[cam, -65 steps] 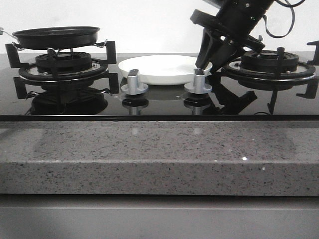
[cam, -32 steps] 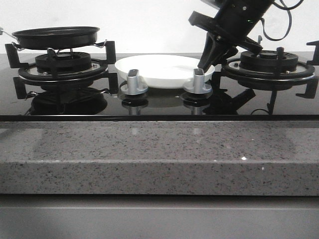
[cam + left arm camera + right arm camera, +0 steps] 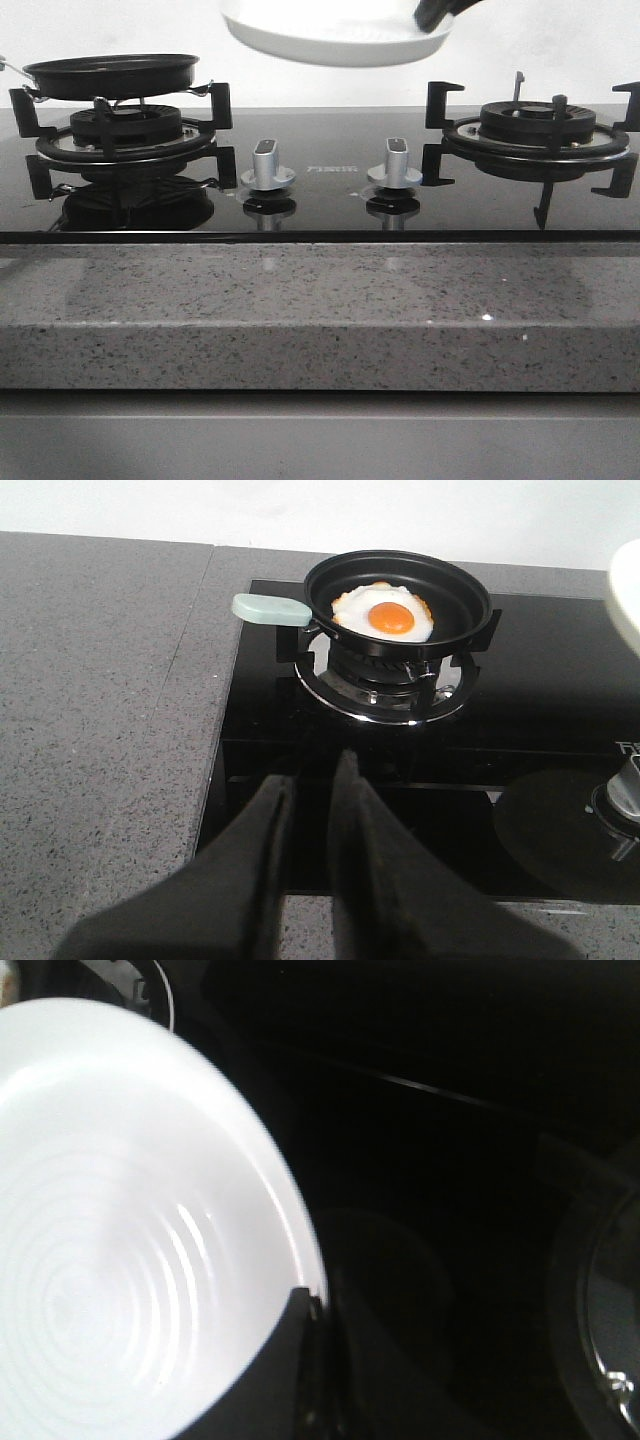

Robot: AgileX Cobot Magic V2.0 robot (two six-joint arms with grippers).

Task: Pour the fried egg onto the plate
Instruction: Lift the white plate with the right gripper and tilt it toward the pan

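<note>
So the speckled grey surface (image 3: 320, 310) carries a black glass hob (image 3: 330, 195) with a burner grate (image 3: 540, 130) on the right and another on the left. The plate (image 3: 335, 40) is up in the air above the middle of the hob, level, held at its right rim by the right gripper (image 3: 432, 15), which is clamped on it. The black frying pan (image 3: 398, 598) sits on the left burner, its pale handle (image 3: 272, 608) pointing left. The fried egg (image 3: 385, 615) lies flat in the pan. The left gripper (image 3: 312, 790) hovers near the hob's front-left edge, fingers close together, nothing between them. Two silver knobs (image 3: 268, 165) stand at the front
</note>
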